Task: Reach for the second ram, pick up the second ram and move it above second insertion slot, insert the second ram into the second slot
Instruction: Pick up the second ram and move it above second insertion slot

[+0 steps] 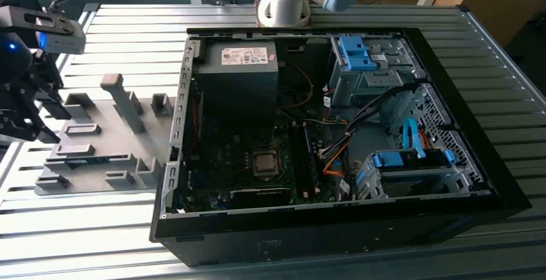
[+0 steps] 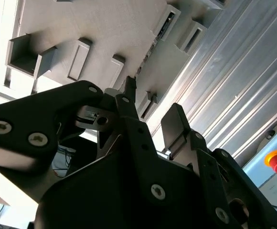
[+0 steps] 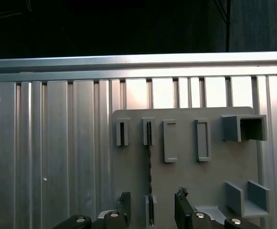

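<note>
The second ram (image 3: 149, 171) stands on its thin edge in slotted holders on the grey fixture plate (image 3: 186, 176), seen edge-on as a dark line. In the second wrist view the second ram (image 2: 148, 52) shows as the same dark edge on the plate. My gripper (image 3: 153, 207) is part open well above it, one finger on each side of the stick and not touching it. In the exterior view my gripper (image 1: 25, 117) hangs over the far left end of the fixture plate (image 1: 102, 117). The long dark memory slots (image 1: 305, 158) lie inside the open computer case, beside the processor socket (image 1: 265, 163).
The open black computer case (image 1: 341, 229) lies on the ribbed metal table (image 1: 102, 229), on the exterior view's right of the fixture. Inside are a power supply (image 1: 237, 69), blue drive brackets (image 1: 357, 53) and loose cables. Grey blocks (image 1: 124, 101) stick up from the fixture plate. The arm's base (image 1: 284, 2) stands behind the case.
</note>
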Available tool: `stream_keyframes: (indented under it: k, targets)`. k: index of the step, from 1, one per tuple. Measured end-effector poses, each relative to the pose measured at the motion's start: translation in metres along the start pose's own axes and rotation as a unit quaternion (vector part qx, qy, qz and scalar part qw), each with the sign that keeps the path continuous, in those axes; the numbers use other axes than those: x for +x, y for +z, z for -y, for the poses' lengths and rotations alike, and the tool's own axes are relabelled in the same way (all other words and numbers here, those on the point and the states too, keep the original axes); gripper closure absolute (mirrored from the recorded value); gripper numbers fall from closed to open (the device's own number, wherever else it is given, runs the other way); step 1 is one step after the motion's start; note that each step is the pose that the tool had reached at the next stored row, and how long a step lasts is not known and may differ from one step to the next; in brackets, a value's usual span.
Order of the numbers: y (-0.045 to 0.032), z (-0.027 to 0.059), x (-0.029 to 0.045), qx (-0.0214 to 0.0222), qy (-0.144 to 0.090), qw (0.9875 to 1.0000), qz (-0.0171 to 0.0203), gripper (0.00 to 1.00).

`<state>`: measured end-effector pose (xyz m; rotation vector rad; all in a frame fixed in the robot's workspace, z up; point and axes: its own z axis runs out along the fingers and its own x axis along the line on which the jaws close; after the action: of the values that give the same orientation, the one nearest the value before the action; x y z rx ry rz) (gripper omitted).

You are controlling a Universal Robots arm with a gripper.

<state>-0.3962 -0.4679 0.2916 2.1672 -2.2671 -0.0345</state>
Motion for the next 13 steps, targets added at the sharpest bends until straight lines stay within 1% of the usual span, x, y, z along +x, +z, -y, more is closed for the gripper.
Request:
stream_keyframes:
  k: [7, 13]
  targets:
    - [0.0115, -0.0005, 0.0001, 0.0001, 0.000, 1.0000, 0.0000, 0.51]
    - [0.0123, -0.0005, 0.0001, 0.0001, 0.000, 1.0000, 0.0000, 0.51]
